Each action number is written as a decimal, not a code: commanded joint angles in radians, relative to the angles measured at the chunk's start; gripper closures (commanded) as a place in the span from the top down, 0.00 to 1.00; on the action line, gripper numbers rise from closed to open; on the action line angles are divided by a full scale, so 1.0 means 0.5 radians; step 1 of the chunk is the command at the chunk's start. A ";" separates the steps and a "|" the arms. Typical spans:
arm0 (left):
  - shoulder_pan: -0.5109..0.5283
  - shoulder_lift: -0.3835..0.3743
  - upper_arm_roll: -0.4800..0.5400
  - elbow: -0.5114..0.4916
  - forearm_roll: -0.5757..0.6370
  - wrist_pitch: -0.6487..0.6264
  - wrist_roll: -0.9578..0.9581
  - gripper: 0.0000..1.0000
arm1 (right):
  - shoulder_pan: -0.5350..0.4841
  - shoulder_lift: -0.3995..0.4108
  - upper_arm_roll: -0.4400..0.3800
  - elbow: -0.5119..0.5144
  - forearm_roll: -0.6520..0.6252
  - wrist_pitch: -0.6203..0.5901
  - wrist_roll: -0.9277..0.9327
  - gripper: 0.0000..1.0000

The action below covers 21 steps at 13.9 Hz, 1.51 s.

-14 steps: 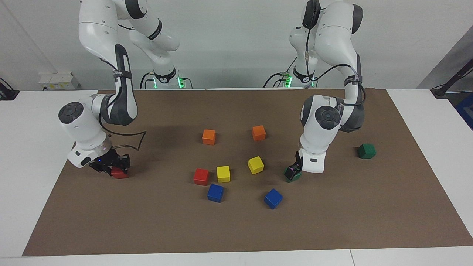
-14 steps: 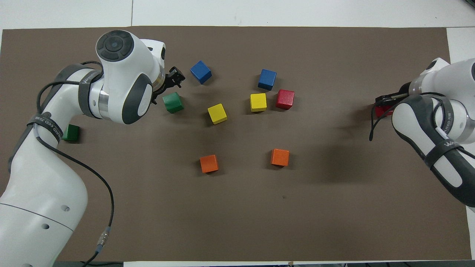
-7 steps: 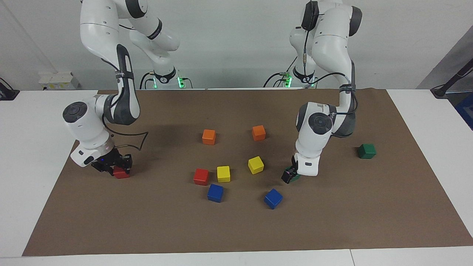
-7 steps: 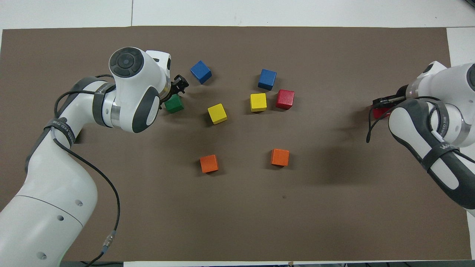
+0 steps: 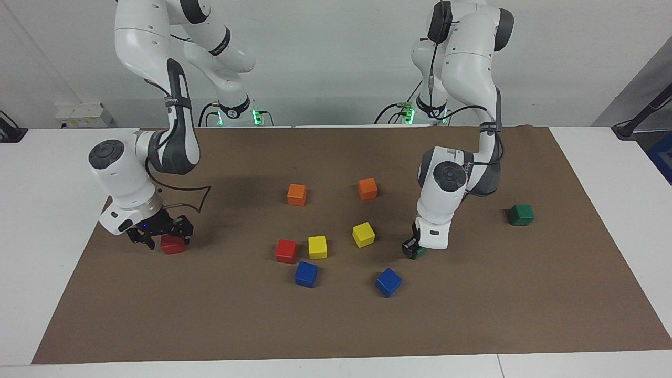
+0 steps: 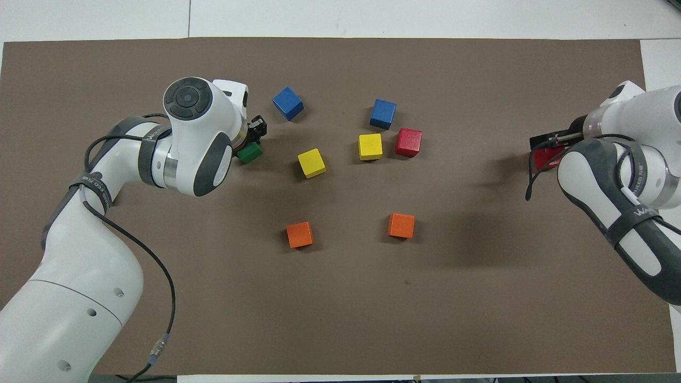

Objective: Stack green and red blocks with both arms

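My left gripper (image 5: 412, 248) is down on a dark green block (image 5: 420, 253) on the brown mat and is shut on it; the overhead view shows the block (image 6: 250, 153) half hidden under the wrist. A second green block (image 5: 521, 214) sits toward the left arm's end of the table. My right gripper (image 5: 164, 236) stands open around a red block (image 5: 172, 245) that rests on the mat at the right arm's end. The other red block (image 5: 285, 251) lies mid-table beside a yellow cube.
Two yellow cubes (image 5: 317, 247) (image 5: 363, 234), two blue cubes (image 5: 305, 274) (image 5: 388, 282) and two orange cubes (image 5: 296, 194) (image 5: 367, 188) are scattered around the middle of the mat (image 5: 336, 325). White table shows around the mat.
The left gripper came down over the green block and shut on it. The right gripper opened and let go of the red block, which stays on the mat.
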<state>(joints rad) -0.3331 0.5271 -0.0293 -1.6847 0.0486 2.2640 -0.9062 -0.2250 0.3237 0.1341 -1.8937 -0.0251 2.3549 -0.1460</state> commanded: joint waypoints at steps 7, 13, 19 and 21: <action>0.273 -0.327 0.013 0.031 0.010 -0.398 0.500 0.00 | 0.649 -0.077 0.014 0.293 -0.020 -0.390 1.095 1.00; 0.739 -0.542 0.022 -0.054 -0.073 -0.684 1.783 0.00 | 0.781 0.034 0.017 0.278 -0.020 -0.225 1.313 1.00; 1.003 -0.677 0.028 -0.480 -0.073 -0.274 2.401 0.00 | 0.907 0.288 0.011 0.532 -0.024 -0.163 1.510 1.00; 1.046 -0.689 0.025 -0.573 -0.076 -0.163 2.551 0.00 | 0.916 0.340 0.011 0.590 -0.033 -0.206 1.510 1.00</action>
<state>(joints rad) 0.1664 0.2463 -0.0089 -1.8647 0.0262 2.1099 0.2961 0.2288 0.4434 0.1415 -1.6690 -0.0268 2.2829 0.5876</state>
